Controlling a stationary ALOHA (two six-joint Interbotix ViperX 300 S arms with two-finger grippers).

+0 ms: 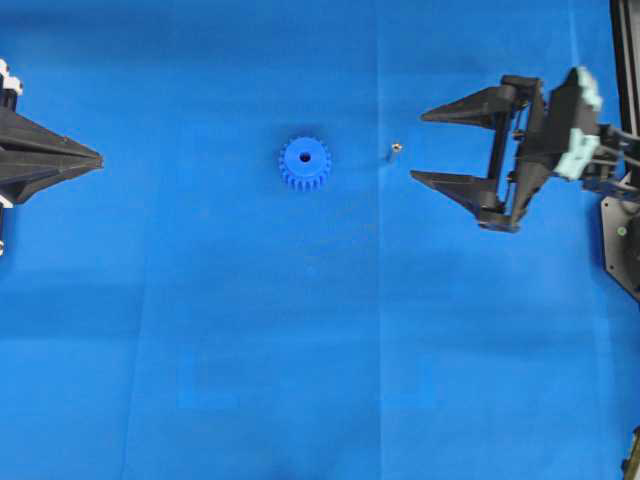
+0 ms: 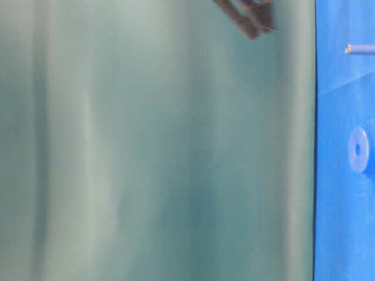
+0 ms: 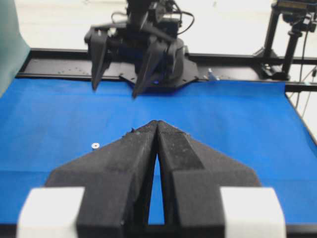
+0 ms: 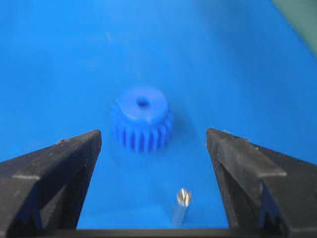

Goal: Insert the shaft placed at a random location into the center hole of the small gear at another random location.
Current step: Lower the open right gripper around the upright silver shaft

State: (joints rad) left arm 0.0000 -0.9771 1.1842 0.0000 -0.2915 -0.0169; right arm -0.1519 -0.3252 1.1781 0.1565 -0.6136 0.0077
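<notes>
1. The small gear lay flat on the blue mat, a little above the middle of the overhead view, its toothed rim showing all round and its center hole open and dark.
2. The shaft stood upright on the mat to the right of the gear, near it but clearly apart, between the gear and the right gripper.
3. The right gripper's jaws stood wide apart with nothing between them, their tips pointing toward the shaft and stopping short of it.
4. In the right wrist view the shaft rose in the gap between the two black fingers, touching neither, with the gear beyond it and its hole facing up.
5. The left gripper sat at the left edge of the overhead view, well apart from the gear, its jaws pressed together and holding nothing.
6. From the left wrist camera the closed fingertips met in a point above the mat, and the right arm's open gripper hung at the far side.
7. The table-level view was mostly filled by a green backdrop; the gear and shaft appeared blurred at its right edge.
</notes>
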